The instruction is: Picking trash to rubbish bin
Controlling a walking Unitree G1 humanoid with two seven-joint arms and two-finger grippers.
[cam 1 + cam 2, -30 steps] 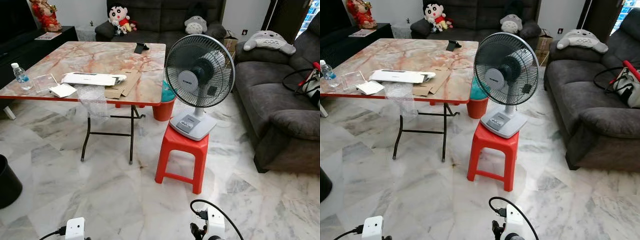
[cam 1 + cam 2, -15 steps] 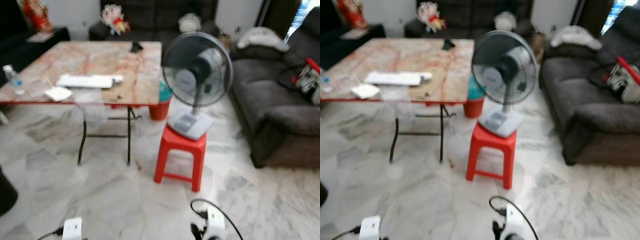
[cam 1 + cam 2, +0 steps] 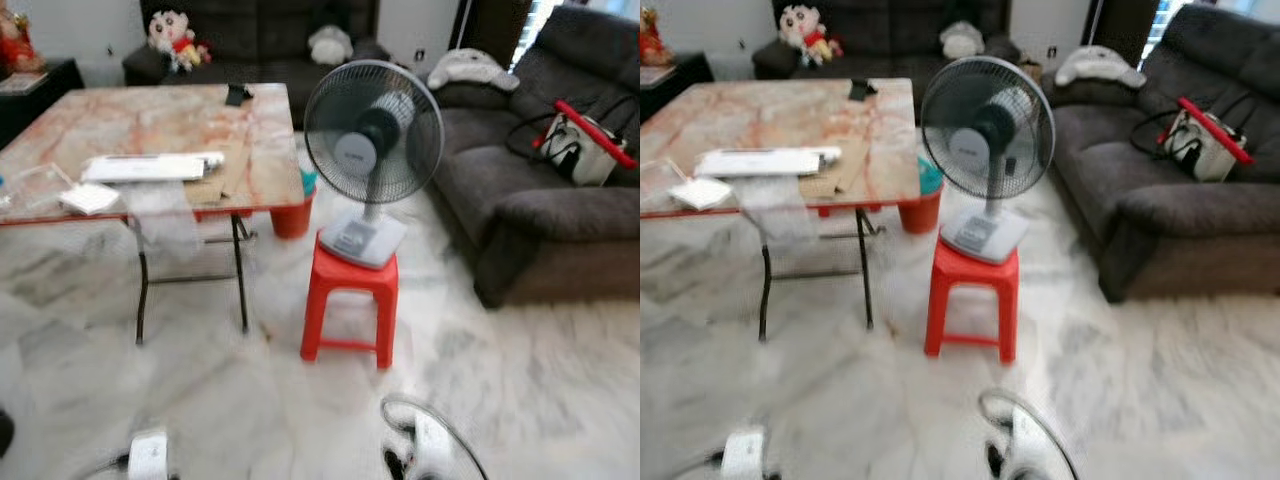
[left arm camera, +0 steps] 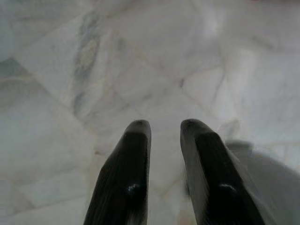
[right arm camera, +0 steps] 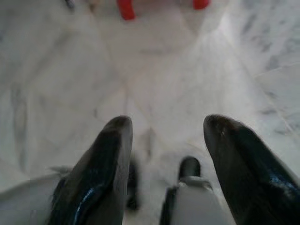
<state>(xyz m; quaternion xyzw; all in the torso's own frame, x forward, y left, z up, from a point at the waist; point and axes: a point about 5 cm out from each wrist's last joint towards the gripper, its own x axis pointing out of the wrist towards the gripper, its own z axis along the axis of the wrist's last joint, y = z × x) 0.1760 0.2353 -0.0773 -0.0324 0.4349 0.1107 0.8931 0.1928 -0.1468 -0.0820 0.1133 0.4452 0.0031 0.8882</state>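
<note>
Flat on the table (image 3: 150, 120), a white strip (image 3: 150, 167) lies crosswise.

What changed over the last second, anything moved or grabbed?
Only the camera: the head view has swung toward the robot's right, so the table and fan sit further left and more of the sofa shows. Nothing was gripped; the left gripper and right gripper hang over bare floor.

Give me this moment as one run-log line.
phase: walking, view blurred | left pincer: open, empty | right pincer: open, empty | ahead: fan on stool
</note>
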